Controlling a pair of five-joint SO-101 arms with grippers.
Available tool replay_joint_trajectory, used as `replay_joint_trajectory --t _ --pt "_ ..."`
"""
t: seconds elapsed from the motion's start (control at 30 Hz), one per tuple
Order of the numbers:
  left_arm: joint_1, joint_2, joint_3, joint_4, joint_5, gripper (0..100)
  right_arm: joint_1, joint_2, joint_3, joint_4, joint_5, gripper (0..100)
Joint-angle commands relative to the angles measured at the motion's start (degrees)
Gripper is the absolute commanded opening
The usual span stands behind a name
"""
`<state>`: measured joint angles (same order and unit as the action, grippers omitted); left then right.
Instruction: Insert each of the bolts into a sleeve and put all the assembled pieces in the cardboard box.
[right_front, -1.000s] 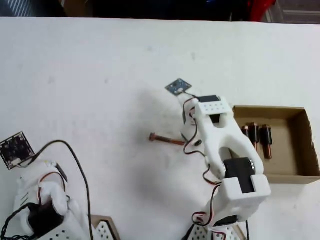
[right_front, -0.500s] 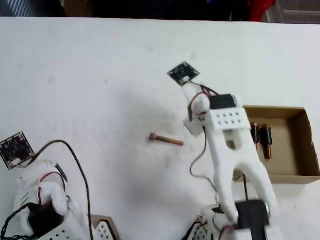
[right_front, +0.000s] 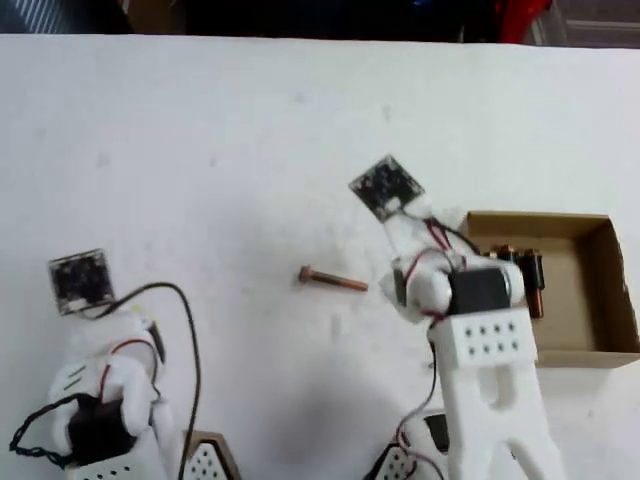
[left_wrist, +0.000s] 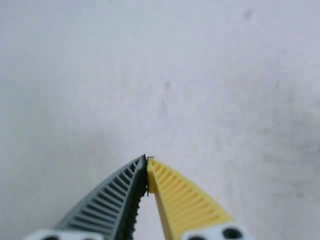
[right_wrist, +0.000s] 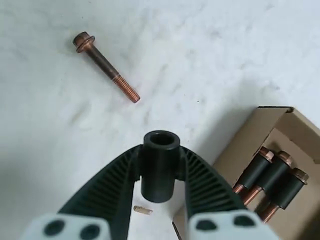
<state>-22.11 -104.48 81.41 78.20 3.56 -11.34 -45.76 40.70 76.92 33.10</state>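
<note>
Right gripper (right_wrist: 160, 150) was pinching the black sleeve (right_wrist: 160, 172) between both fingers. The sleeve stood upright with its open bore facing the wrist camera and nothing in it.

Left gripper (left_wrist: 147, 167) was pressed together, tips touching, nothing between them, above bare table (left_wrist: 200, 75).

High view:
- The loose bolt (right_front: 333, 279) lay flat at frame centre, head to the left, thread to the right, tilted slightly down to the right. Nothing was touching it.
- The right arm (right_front: 470, 300) sat just right of the bolt, between it and the cardboard box (right_front: 535, 218).
- The box was at the right edge, mid-height, open side up.
- The assembled pieces (right_front: 530, 280) were in the box's left part, partly hidden by the arm.
- The left arm (right_front: 100, 400) was at lower left, well apart from the bolt.

The right wrist view showed three assembled pieces side by side in the box, touching each other, copper heads and threads sticking out of the black sleeves. A small tan bit (right_wrist: 143, 210) lay on the table under the held sleeve; I couldn't tell what it was.
</note>
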Motion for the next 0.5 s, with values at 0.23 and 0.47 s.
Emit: replay_joint_trajectory --t 0.23,0.47 --pt "6.99 -0.04 -0.35 -9.23 -6.24 3 0.48 -20.62 19.78 -10.42 0.0 1.7" --pt "10.07 0.04 -2.46 -8.7 -2.37 3 0.48 -27.21 28.13 -15.96 -8.79 1.7"
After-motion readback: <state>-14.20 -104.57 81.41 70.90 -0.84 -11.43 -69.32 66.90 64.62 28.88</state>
